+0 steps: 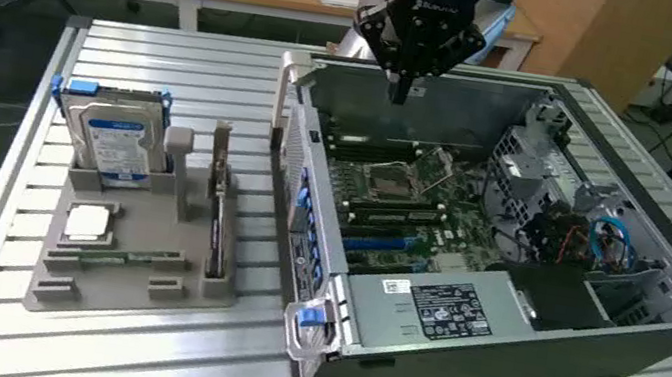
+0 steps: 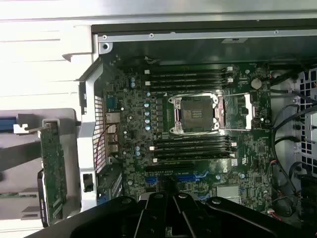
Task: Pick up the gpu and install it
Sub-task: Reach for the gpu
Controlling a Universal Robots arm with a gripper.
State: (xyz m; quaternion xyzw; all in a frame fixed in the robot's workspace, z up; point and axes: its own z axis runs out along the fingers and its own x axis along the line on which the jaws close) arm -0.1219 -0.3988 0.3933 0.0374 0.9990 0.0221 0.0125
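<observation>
- The end effector (image 1: 399, 92) hangs over the open computer case (image 1: 483, 374), close to the case's far wall. Its fingers are clenched to a point with nothing between them.
- The gpu (image 1: 217, 220) is outside the case, just beyond the handled side wall on the exterior view's left. It stands on edge in a slot of the grey holder (image 1: 130, 293) and has not yet been picked up.
- From the end effector, the card lies toward the exterior view's left and lower down, with that case wall between the two.
- The card's long axis runs roughly parallel to the same case wall, and its thin top edge faces up.
- The card is slim, flat and rigid. It looks dark seen edge-on, while the wrist view shows a greenish board face dotted with small parts. Whether it carries a metal bracket at one end is hard to make out.
- The holder looks like matte moulded plastic with upright ribs and shallow pockets. On the side farther from the case it also carries a silver hard drive (image 1: 112, 148) with a blue-white label.
- The case is dull sheet metal. Inside it lies a green motherboard (image 1: 440, 215) with long black memory slots, a bright square socket frame and short blue slots (image 1: 368, 244).
- The tabletop (image 1: 194, 65) under the case is ribbed, pale aluminium.
</observation>
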